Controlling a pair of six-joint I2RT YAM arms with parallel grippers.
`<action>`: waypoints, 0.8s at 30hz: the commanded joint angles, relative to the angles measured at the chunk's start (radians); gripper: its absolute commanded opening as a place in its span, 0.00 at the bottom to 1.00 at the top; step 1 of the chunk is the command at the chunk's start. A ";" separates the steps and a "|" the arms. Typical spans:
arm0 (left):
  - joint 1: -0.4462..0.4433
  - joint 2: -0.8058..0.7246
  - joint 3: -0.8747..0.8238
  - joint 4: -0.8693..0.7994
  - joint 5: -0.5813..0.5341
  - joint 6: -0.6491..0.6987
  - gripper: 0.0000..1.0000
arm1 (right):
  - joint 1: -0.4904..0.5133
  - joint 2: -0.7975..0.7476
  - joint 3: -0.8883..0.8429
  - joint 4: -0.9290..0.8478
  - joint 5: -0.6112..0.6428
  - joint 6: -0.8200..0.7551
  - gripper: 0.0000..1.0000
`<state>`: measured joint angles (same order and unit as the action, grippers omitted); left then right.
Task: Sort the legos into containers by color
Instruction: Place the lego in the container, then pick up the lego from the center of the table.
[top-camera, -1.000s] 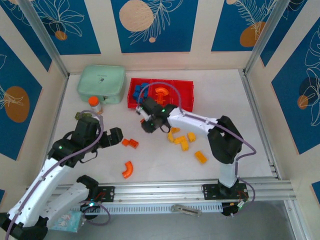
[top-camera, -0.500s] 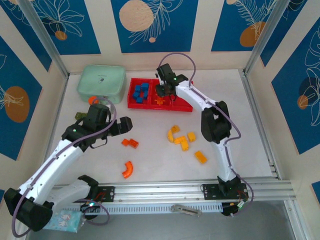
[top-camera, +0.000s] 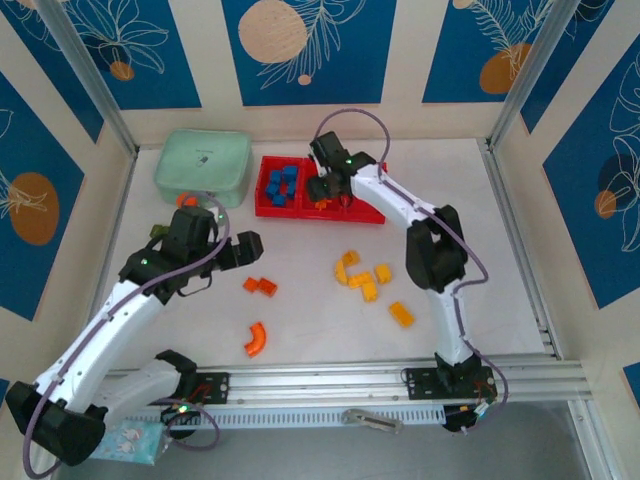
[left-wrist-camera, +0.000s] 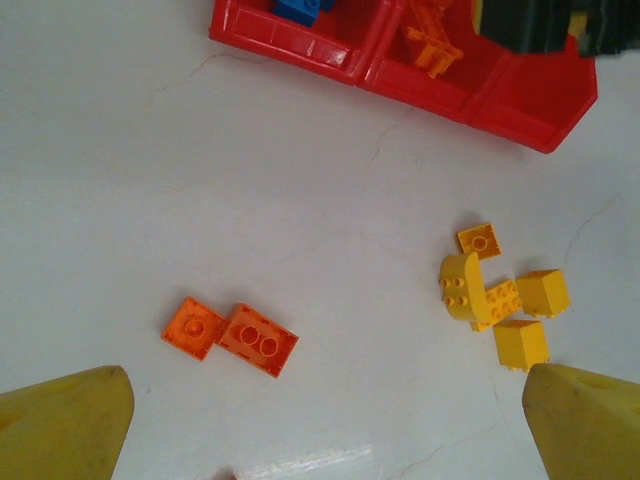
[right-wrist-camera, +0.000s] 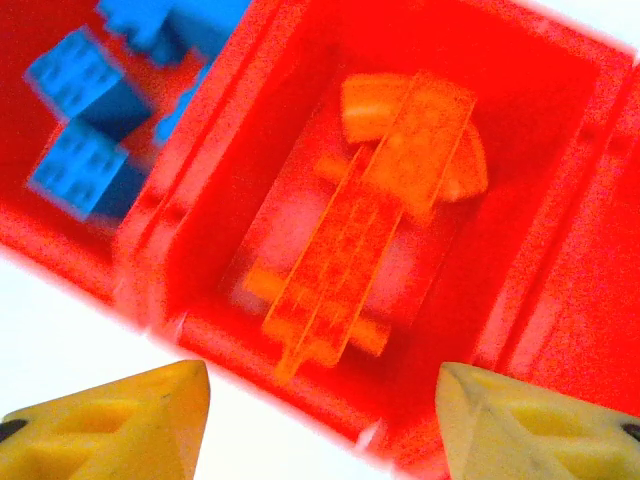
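Note:
The containers are one red tray (top-camera: 300, 212) with three compartments. Blue legos (top-camera: 283, 183) fill its left compartment, and orange legos (top-camera: 322, 203) lie in the middle one. My right gripper (top-camera: 328, 188) hovers over the middle compartment, open, with its yellow fingertips (right-wrist-camera: 120, 420) apart and nothing between them. Below it lie a long orange piece (right-wrist-camera: 385, 220) and a curved orange one. My left gripper (top-camera: 240, 250) is open above two orange bricks (left-wrist-camera: 232, 335). A curved orange brick (top-camera: 256, 339) and yellow legos (top-camera: 360, 275) lie on the table.
A mint green case (top-camera: 203, 167) stands left of the tray, with an orange-capped bottle (top-camera: 185, 200) just in front of it. A single yellow brick (top-camera: 401, 314) lies toward the front right. The left wrist view has the tray (left-wrist-camera: 520, 90) at the top and yellow bricks (left-wrist-camera: 490, 295) on the right.
My right arm swung from the table's middle up over the tray's middle compartment, and its jaws have opened there. My left arm shifted slightly toward the tray.

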<state>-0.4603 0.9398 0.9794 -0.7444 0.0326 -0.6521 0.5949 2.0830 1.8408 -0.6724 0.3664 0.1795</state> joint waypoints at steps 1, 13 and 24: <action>0.015 -0.068 -0.017 -0.082 -0.022 0.012 0.99 | 0.099 -0.148 -0.152 0.041 -0.036 0.048 0.65; 0.017 -0.313 -0.095 -0.269 -0.072 -0.057 0.99 | 0.395 -0.191 -0.408 0.106 -0.133 0.229 0.78; 0.017 -0.390 -0.146 -0.294 -0.079 -0.104 0.99 | 0.491 0.029 -0.265 0.117 -0.014 0.101 0.82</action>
<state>-0.4564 0.5636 0.8459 -1.0145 -0.0277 -0.7326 1.0847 2.0792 1.5253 -0.5415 0.2943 0.3195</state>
